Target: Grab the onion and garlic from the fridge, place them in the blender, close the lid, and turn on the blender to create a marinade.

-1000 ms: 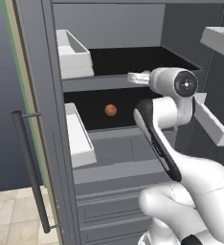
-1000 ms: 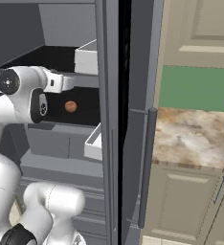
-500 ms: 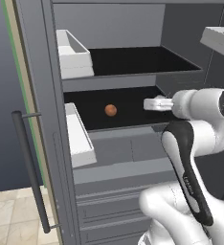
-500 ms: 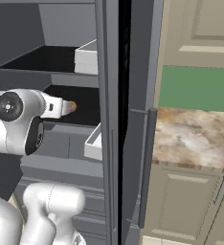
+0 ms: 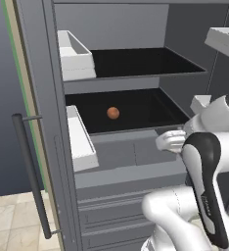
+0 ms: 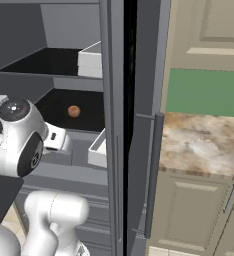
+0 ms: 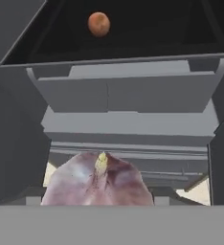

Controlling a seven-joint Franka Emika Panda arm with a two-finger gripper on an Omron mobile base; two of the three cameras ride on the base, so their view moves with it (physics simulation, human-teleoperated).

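Observation:
The garlic (image 7: 97, 184), a whitish-pink bulb with a pointed tip, sits right in front of the hand camera between the jaws and hides the fingertips. My gripper (image 5: 161, 142) is shut on it, just outside the open fridge (image 5: 111, 29), in front of the grey drawers and below the lower black shelf. The onion (image 5: 113, 113) (image 6: 74, 111) (image 7: 99, 24), a small orange-brown ball, rests alone on that shelf, further in and above the gripper. The blender and lid are out of view.
White door bins (image 5: 80, 142) hang on the left door, whose dark bar handle (image 5: 31, 171) stands near. Another bin (image 6: 100, 147) is on the right door. Grey drawers (image 7: 128, 93) lie under the shelf. A marbled counter (image 6: 204, 145) lies right of the fridge.
The hand has dropped from upper-shelf height to below the lower shelf and drawn back out of the fridge, carrying the garlic. The onion has stayed put.

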